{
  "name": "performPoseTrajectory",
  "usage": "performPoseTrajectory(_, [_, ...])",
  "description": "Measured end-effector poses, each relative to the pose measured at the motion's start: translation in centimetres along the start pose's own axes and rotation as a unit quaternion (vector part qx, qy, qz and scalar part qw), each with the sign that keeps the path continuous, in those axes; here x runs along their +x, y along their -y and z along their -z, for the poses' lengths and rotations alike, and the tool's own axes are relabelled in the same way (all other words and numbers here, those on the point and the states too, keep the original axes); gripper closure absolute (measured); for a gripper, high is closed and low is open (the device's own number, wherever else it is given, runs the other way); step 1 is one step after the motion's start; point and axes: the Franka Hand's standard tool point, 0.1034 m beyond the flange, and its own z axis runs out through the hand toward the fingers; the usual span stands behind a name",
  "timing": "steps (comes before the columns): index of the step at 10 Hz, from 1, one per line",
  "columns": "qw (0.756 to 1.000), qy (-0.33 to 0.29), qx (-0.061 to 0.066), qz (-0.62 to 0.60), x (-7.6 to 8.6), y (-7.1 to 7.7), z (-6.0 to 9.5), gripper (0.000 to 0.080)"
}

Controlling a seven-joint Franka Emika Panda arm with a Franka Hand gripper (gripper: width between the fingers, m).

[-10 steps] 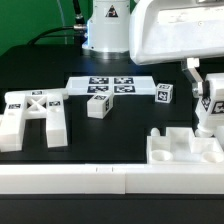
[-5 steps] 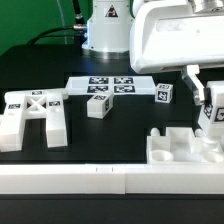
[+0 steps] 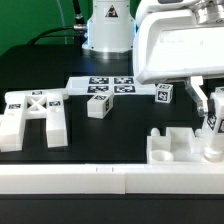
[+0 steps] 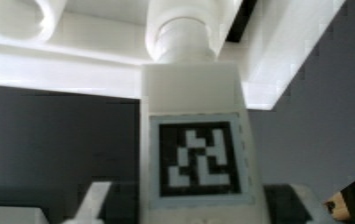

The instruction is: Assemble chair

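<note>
My gripper is shut on a thick white chair leg that bears a black-and-white tag. It holds the leg upright over the right end of the white seat block, at the exterior view's lower right. Whether the leg's lower end touches the block I cannot tell. In the wrist view the leg fills the middle between the fingers, and its round peg points at the white seat block. The X-braced frame lies at the exterior view's left.
The marker board lies at the back middle. A small tagged white block sits in front of it, and another lies to its right. A long white rail runs along the front edge. The robot base stands behind.
The gripper has carried the leg toward the exterior view's right and slightly down, closer over the seat block's right end. The other parts have not moved.
</note>
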Motion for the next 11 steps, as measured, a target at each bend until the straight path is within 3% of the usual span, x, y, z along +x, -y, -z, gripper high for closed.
performPoseTrajectory(7, [1.000,0.004,0.001,0.004,-1.04,0.53,-0.74,0.0508])
performPoseTrajectory(11, [1.000,-0.027,-0.002,0.008,-1.10,0.70,-0.99,0.0508])
